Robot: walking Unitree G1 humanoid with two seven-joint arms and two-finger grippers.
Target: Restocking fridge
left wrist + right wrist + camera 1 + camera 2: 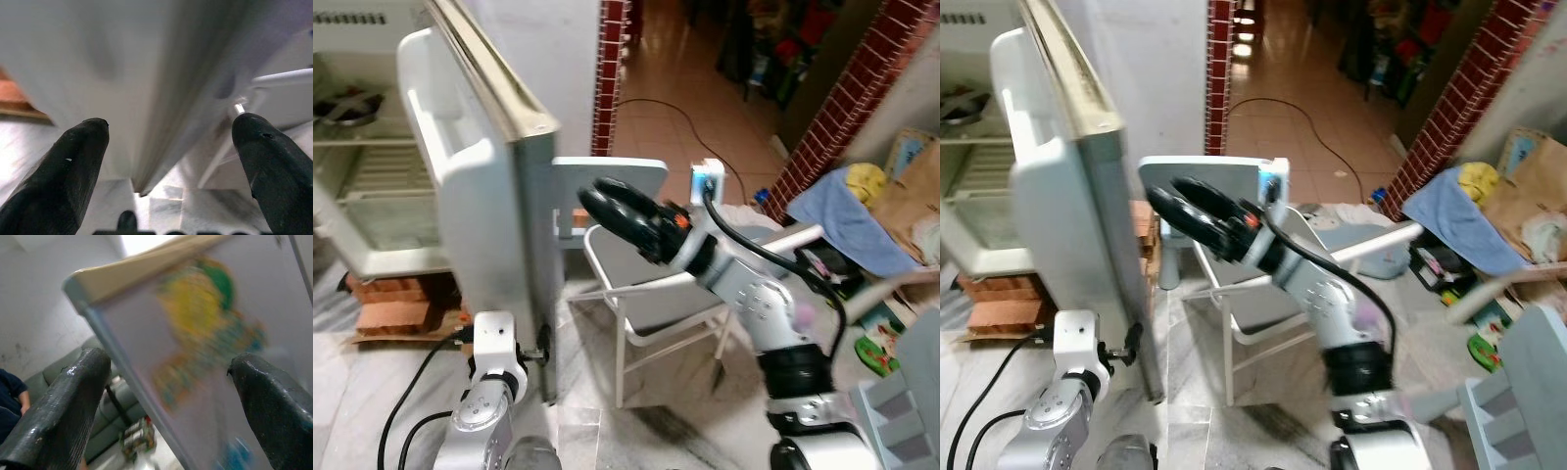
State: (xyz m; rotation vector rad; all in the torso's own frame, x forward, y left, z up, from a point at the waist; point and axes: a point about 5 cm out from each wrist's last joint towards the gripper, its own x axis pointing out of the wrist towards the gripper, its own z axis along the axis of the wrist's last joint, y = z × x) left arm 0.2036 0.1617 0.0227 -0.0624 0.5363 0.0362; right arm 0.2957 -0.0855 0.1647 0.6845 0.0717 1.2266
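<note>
While fridge door stands wide open beside white chair, with left hand spread apart astride door's lower edge and right hand parted near its outer face: best released slowly, clearing shelves.

Soft indoor daylight, with motion blur in my wrist feeds.

My head views are evenly lit; the glossy orange tiled corridor floor shines with glare from its far end, and the open white fridge door casts a dim shadow below. The yellow-and-green picture on the door face smears badly in my right wrist view, and the left wrist view is soft and grey throughout.
</note>
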